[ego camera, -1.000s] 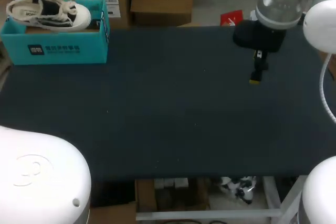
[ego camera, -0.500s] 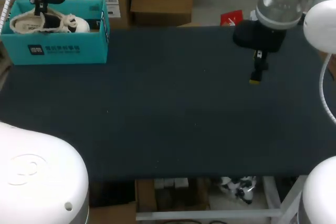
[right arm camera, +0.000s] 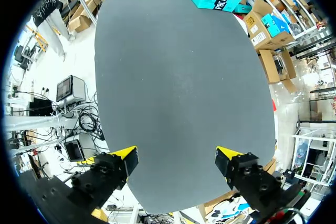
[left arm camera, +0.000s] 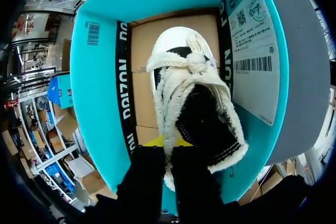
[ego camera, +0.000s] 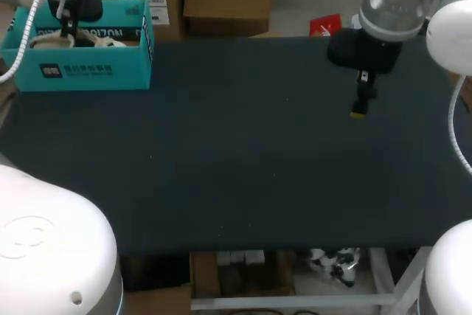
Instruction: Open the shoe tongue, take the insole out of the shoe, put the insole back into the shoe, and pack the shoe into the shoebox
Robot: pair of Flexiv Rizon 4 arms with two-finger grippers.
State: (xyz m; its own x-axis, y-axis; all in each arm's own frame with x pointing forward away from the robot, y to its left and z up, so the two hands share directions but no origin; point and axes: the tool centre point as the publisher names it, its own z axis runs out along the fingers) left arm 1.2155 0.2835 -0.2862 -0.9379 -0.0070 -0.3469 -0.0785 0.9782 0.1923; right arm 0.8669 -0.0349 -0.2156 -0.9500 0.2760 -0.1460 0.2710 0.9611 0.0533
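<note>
While shoe [left arm camera: 194, 103] lies in shoebox [left arm camera: 100, 103] — left pincer [left arm camera: 168, 142] pinches its collar.

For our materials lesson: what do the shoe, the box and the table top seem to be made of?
The shoe: probably off-white canvas; frayed woven edges, smooth rubber-like toe. The box: cardboard; teal printed walls, raw brown floor. The table: dark matte cloth or mat, no shine.

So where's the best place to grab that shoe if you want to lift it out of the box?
Probably the fleecy rim of its opening, near the heel, from straight above. The shoe lies sole-down in the shoebox, whose walls block a sideways approach, and that thin rim suits a two-finger pinch. The left gripper holds it there.
</note>
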